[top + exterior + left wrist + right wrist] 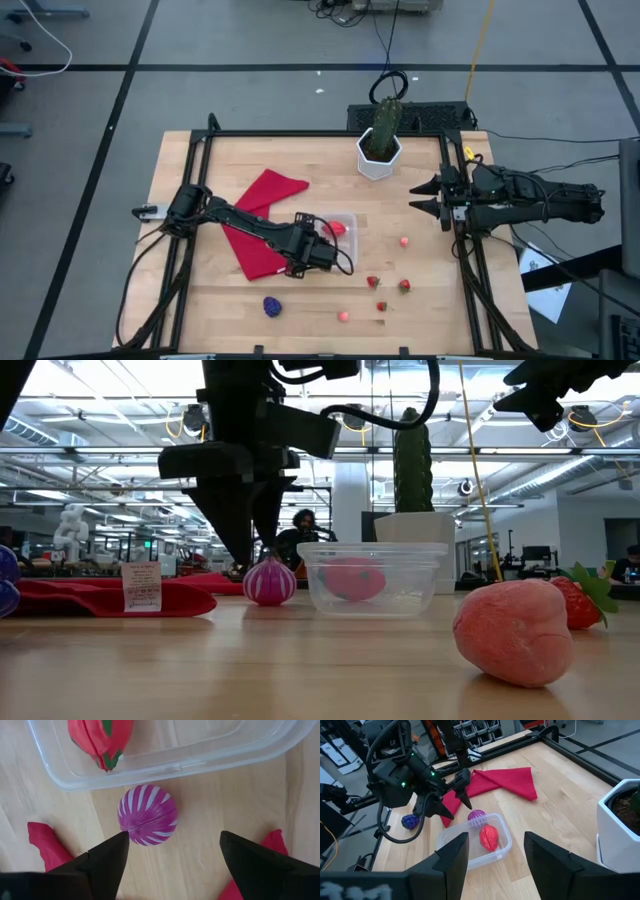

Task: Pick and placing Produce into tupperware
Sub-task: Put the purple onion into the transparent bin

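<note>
A clear rectangular tupperware (pixel 345 222) (pixel 210 755) stands on the wooden table with one red-pink toy fruit (pixel 100 740) (pixel 352 578) inside. A purple-and-white striped ball (pixel 147 815) (pixel 270 582) rests on the wood just outside its wall. My left gripper (pixel 172 837) (pixel 255 555) is open, pointing down just above this ball, one finger on either side. In the high view the gripper hides the ball. My right gripper (pixel 432 198) (pixel 495 855) hovers open at the table's right side, away from the produce. My left gripper has one fingertip (pixel 120 840) at the striped ball's lower edge (pixel 131 832). I cannot tell whether it touches the ball. The other finger stands well apart from it. The ball sits on the table.
Loose produce lies toward the near edge: a purple cluster (pixel 271 306), small strawberries (pixel 373 282) (pixel 404 286), and pink pieces (pixel 404 241) (pixel 343 316) (pixel 512 632). A red cloth (pixel 262 215) lies left of the tupperware. A white pot with a cactus (pixel 380 150) stands at the far edge.
</note>
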